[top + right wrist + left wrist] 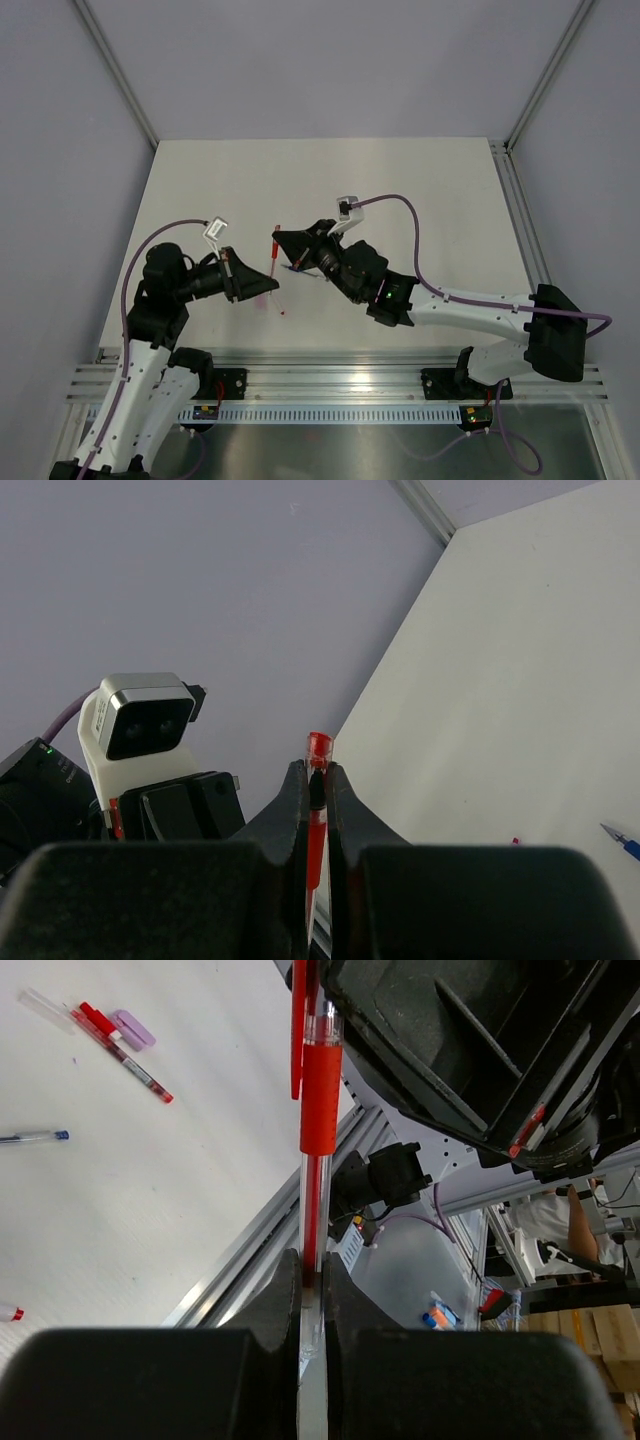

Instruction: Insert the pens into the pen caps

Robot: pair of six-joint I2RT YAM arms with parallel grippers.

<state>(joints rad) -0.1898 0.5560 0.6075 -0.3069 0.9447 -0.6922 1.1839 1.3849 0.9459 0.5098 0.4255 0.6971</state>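
Note:
A red pen (273, 258) is held in the air between both grippers. My left gripper (270, 284) is shut on its clear rear barrel (316, 1210); the jaws (312, 1270) pinch it tight. My right gripper (278, 238) is shut on the red cap (318, 748) at the pen's other end, and the cap's clip (297, 1030) lies along the pen above the red grip sleeve (322, 1100). The pen's front end is inside the cap. In the right wrist view the jaws (317, 776) close just below the cap's tip.
On the table lie another capped red pen (125, 1058), a pale pink cap (132, 1030), a clear cap (45, 1002) and a blue pen (35, 1137), whose tip also shows in the right wrist view (620, 840). An aluminium rail (330, 385) runs along the near edge.

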